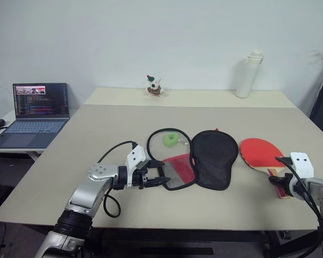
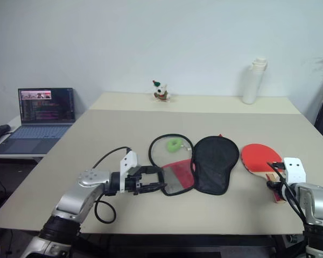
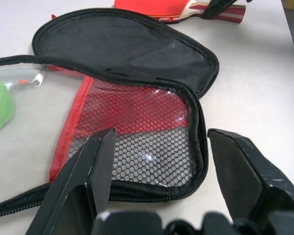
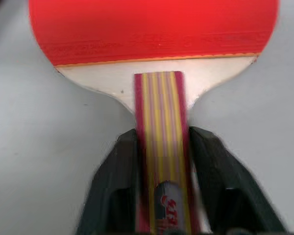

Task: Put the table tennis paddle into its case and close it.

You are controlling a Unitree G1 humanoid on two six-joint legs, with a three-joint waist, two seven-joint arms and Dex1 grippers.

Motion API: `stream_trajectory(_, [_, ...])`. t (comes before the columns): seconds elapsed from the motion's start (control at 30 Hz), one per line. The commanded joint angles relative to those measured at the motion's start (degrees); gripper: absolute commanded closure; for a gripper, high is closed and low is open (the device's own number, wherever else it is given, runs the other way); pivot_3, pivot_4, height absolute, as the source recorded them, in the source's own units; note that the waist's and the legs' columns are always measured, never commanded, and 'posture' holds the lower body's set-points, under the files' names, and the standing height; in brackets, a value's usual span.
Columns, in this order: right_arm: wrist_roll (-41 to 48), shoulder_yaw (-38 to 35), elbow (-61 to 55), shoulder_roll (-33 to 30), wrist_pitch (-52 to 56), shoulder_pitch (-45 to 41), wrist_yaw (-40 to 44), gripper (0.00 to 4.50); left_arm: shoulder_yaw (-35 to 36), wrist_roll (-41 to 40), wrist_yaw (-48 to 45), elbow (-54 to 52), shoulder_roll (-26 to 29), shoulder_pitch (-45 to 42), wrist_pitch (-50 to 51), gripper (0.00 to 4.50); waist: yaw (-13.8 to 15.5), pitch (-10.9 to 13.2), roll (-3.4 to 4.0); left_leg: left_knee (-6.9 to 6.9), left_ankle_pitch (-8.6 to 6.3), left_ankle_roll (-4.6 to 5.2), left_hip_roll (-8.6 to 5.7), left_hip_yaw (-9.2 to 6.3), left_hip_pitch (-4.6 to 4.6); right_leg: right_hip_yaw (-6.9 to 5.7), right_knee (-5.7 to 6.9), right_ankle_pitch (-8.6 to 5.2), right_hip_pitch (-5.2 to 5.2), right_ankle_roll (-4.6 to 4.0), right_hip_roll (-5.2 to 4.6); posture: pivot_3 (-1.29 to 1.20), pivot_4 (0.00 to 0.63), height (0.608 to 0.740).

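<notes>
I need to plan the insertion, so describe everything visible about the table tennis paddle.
The table tennis paddle lies flat on the beige table, apart from and just right of the opened case. Its round blade carries smooth red rubber above a pale wooden neck; the short handle is striped red and yellowish, with a logo near its end. The right gripper has a finger on either side of the handle.

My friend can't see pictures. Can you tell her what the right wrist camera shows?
The table tennis paddle lies flat on a pale table, red face up toward the camera and its striped wooden handle pointing toward it. The right gripper has one black finger on each side of the handle, right up against it.
</notes>
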Motion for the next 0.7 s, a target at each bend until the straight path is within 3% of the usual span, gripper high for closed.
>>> stream_trajectory(0.03, [1.42,-1.71,-0.58,0.33,1.03,0.00,-0.92,1.21,0.16,-0.03,-0.21,-0.84,-0.17,0.01,-1.23,1.25,-0.09,0.00,0.00,0.00,0.00,0.00,0.01,0.00,0.01,0.00,0.00,0.00,0.00,0.00,0.01,0.00,0.150,0.740])
stream_trajectory(0.1, [2.40,-1.57,0.17,0.96,0.44,-0.84,-0.80,0.48,0.19,-0.01,-0.14,-0.90,-0.22,0.15,-1.24,1.25,-0.20,0.00,0.00,0.00,0.00,0.00,0.04,-0.01,0.03,-0.01,0.02,0.00,0.00,0.00,0.03,0.00,0.150,0.740])
stream_trajectory(0.43, [2.13,2.24,10.10,0.54,-8.00,-3.53,-0.81,0.48,0.24,0.07,0.28,-1.69,-0.51,0.36,-0.73,1.25,-1.01,-0.19,-0.31,0.05,0.00,0.01,0.07,0.11,0.16,0.10,0.03,0.04,0.09,0.06,0.06,0.00,0.150,0.740])
stream_trajectory(0.67, [1.20,6.97,10.66,1.00,-12.66,-2.72,-0.45,0.48,0.30,-0.09,0.40,-2.44,-0.44,0.70,-0.13,1.25,-1.68,-0.39,-0.64,0.09,0.00,0.01,0.07,0.11,0.19,0.13,0.03,0.06,0.13,0.07,0.04,0.00,0.150,0.740])
stream_trajectory(0.7, [1.44,7.05,10.71,1.41,-12.50,-2.73,-0.64,0.65,0.26,-0.07,0.41,-2.42,-0.47,0.58,-0.06,1.25,-1.78,-0.39,-0.64,0.08,0.00,0.01,0.08,0.12,0.20,0.14,0.04,0.06,0.13,0.07,0.05,0.00,0.150,0.740])
